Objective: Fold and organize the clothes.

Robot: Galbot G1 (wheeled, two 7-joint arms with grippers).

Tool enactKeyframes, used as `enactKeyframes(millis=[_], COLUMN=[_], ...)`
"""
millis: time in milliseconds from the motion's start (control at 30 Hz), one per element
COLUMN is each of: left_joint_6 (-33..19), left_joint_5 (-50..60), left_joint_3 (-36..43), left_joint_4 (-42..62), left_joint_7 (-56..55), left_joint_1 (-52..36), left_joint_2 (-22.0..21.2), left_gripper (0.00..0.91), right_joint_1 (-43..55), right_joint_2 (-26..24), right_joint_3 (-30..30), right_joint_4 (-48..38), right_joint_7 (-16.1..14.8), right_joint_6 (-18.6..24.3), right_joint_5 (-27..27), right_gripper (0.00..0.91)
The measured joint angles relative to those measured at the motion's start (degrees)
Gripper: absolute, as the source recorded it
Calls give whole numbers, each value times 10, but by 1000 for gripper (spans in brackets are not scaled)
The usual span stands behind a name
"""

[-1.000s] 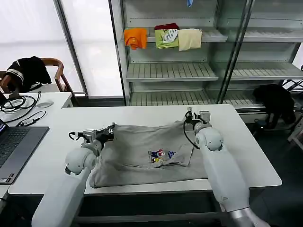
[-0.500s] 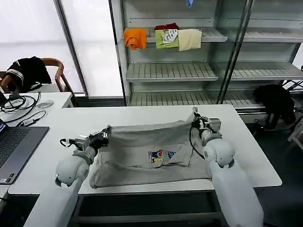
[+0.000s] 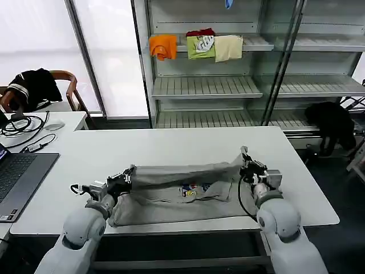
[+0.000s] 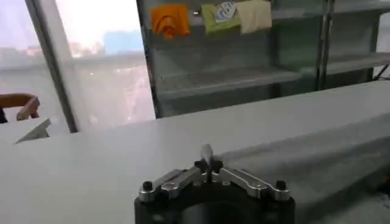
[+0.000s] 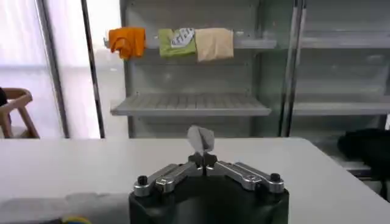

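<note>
The clothes, one light grey T-shirt (image 3: pixel 171 206) with a small multicoloured chest print (image 3: pixel 193 190), lie on the white table (image 3: pixel 171 142). The shirt's far edge is lifted into a taut ridge above the rest of the cloth. My left gripper (image 3: pixel 126 176) is shut on the left end of that edge. My right gripper (image 3: pixel 246 162) is shut on the right end. In the left wrist view a sliver of grey cloth stands out of the shut left gripper (image 4: pixel 207 162), and the shirt (image 4: pixel 304 167) runs off to one side. In the right wrist view a grey tab (image 5: pixel 200 139) sticks up from the shut right gripper (image 5: pixel 202 160).
A laptop (image 3: pixel 17 177), cables and a mouse (image 3: pixel 54 126) lie at the table's left. A chair with a black garment (image 3: pixel 34 85) stands behind them. Shelves behind hold folded orange, green and cream shirts (image 3: pixel 197 45). Another black garment (image 3: pixel 331 123) hangs at the right.
Both grippers have drawn the shirt's far edge toward the table's front, over the lower part of the shirt. The print is now partly covered by the raised fold.
</note>
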Motion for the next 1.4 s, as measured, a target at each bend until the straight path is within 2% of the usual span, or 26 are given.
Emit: enactKeyframes(millis=[700,733,767,800,833,867,900,1400], left_joint_6=[-20,-21,-21,-22,-22,-21,-21,-4], left_joint_5=[43,45,48,50,52,54,56,61], left_joint_3=[-13,-13,-13,-13,-12,-11,-11,-24], left_joint_4=[-23,-23,-23,-24,-24,-26,-27,-64], left_joint_7=[11,11,11,11,11,11,11,-6], left_joint_1=[84,85,86,87,87,87,87,95], left_joint_2=[-17,-17,-18,-19,-20,-21,-22,-33], left_gripper=[20,151,786,786,907,907,907,907], right_joint_1=[-109,-110,-111,-112,-112,-113,-113,-119], right_joint_2=[12,12,13,13,13,13,13,6], right_joint_3=[-2,-2,-3,-3,-3,-3,-4,9], right_joint_4=[3,2,0,-1,-3,-5,-5,28], right_joint_7=[21,21,21,21,21,21,21,28], right_joint_6=[32,34,36,38,40,43,44,52], right_joint_5=[-29,-31,-33,-35,-37,-38,-39,-38], right_gripper=[0,0,0,0,393,867,907,907])
